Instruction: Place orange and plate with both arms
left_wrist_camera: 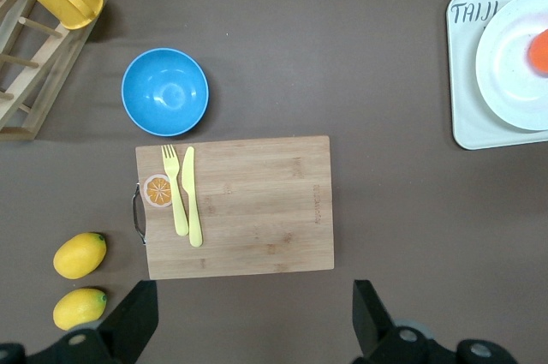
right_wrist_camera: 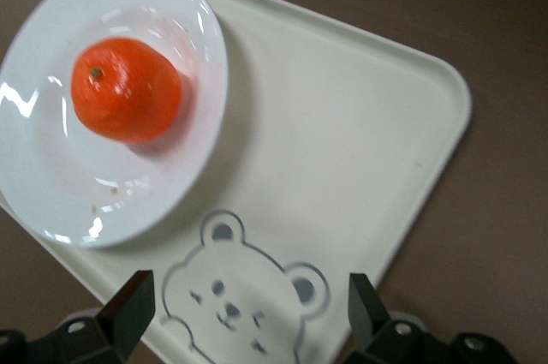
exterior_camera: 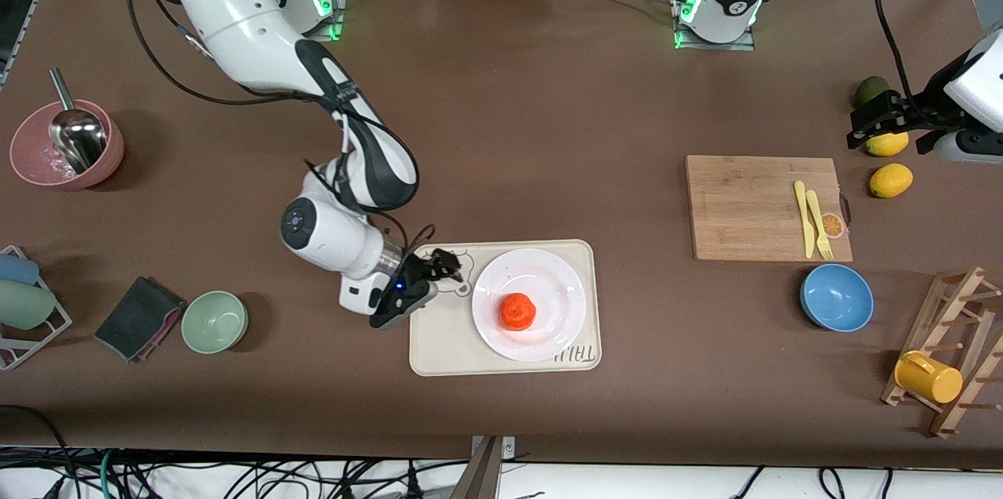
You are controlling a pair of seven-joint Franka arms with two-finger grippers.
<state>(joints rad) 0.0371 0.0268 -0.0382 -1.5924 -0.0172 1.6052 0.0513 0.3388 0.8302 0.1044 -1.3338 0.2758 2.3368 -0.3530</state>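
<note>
Placement looks essentially done: right gripper (exterior_camera: 441,265) hovers over the bear tray's (exterior_camera: 439,342) printed corner, fingers spread and empty. Beside it, the glossy white plate (exterior_camera: 548,280) sits on that tray, the bright, slightly flattened orange (exterior_camera: 517,311) resting inside. Left gripper (exterior_camera: 889,121) waits over the lemons (exterior_camera: 891,180), fingers apart.

Three bowls (exterior_camera: 215,320), two lemons (exterior_camera: 890,180), one plate (exterior_camera: 548,280), one orange (exterior_camera: 517,312)
</note>
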